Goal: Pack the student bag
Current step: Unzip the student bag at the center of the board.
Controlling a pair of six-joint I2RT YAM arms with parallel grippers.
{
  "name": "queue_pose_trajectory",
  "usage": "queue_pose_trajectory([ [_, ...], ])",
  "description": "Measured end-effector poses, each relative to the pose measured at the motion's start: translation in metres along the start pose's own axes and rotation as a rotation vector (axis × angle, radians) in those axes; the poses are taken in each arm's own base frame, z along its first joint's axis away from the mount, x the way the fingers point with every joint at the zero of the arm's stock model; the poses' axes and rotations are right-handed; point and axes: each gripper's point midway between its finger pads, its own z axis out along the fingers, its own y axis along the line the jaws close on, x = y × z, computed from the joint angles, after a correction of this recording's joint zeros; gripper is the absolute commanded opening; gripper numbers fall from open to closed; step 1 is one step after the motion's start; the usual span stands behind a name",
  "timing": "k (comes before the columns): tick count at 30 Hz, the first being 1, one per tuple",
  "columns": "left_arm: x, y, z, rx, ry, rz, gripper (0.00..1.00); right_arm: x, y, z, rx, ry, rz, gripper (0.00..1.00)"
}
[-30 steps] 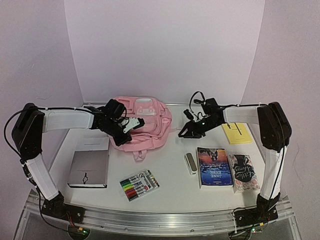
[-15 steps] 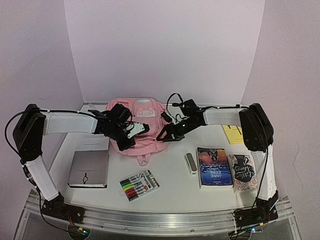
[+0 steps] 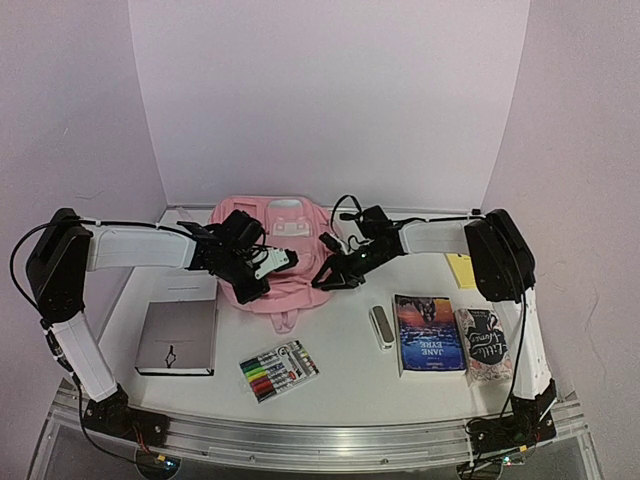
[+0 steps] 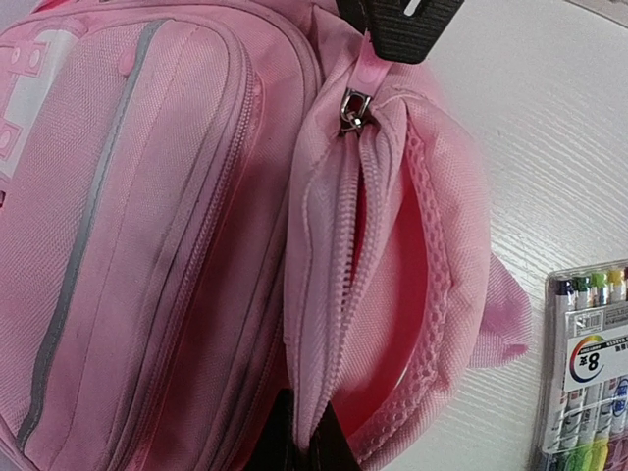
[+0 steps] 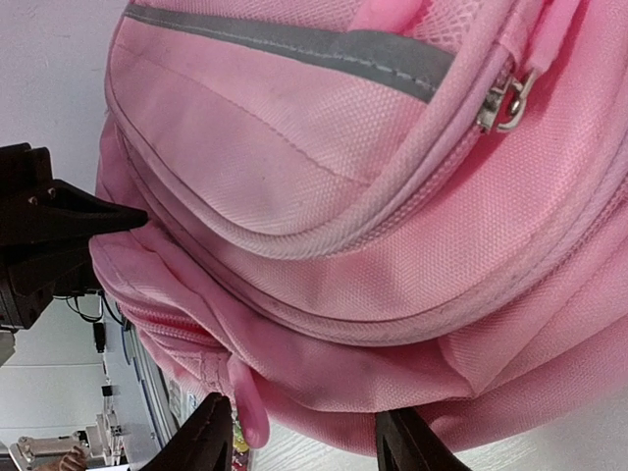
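**Item 1.** Student bag: pink, lying at the back middle of the worktop, between my two arms. One zipped compartment gapes open, with the slider at the end of the gap nearest my right claw.

**Item 2.** My left claw: pressed together, pinching the fabric lip of that opening.

**Item 3.** My right claw: spread, with the bag's rounded edge between its fingers and a pink pull tab just beside one of them.

**Item 4.** Near left: grey book, with a marker pack beside it.

**Item 5.** Near right: small grey oblong, Jane Eyre paperback and a second paperback, side by side.

**Item 6.** Yellow pad: behind the paperbacks, partly under my right arm.
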Motion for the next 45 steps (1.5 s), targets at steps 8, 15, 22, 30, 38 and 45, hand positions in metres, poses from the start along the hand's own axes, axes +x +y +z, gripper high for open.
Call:
queue_pose_trajectory([
  [8, 0.003, 0.0, 0.0, -0.002, 0.015, 0.0, 0.01, 0.004, 0.001, 0.009, -0.046, 0.025, 0.035, 0.43],
  [15, 0.007, 0.0, 0.0, -0.009, 0.031, 0.001, 0.01, 0.004, 0.001, 0.013, -0.069, 0.04, 0.084, 0.15],
  [22, 0.007, 0.0, 0.001, -0.01, 0.035, 0.001, 0.02, 0.006, 0.007, 0.013, -0.103, 0.053, 0.096, 0.19],
  [30, 0.008, -0.001, 0.002, -0.007, 0.039, -0.002, 0.03, 0.008, 0.017, 0.017, -0.129, 0.065, 0.098, 0.0],
  [38, 0.01, -0.006, 0.002, 0.002, 0.035, -0.04, 0.39, 0.008, 0.022, 0.02, -0.128, 0.068, 0.086, 0.0],
  [45, -0.014, -0.011, -0.023, 0.053, -0.069, -0.115, 0.46, 0.003, 0.032, 0.011, -0.096, 0.044, 0.064, 0.0],
])
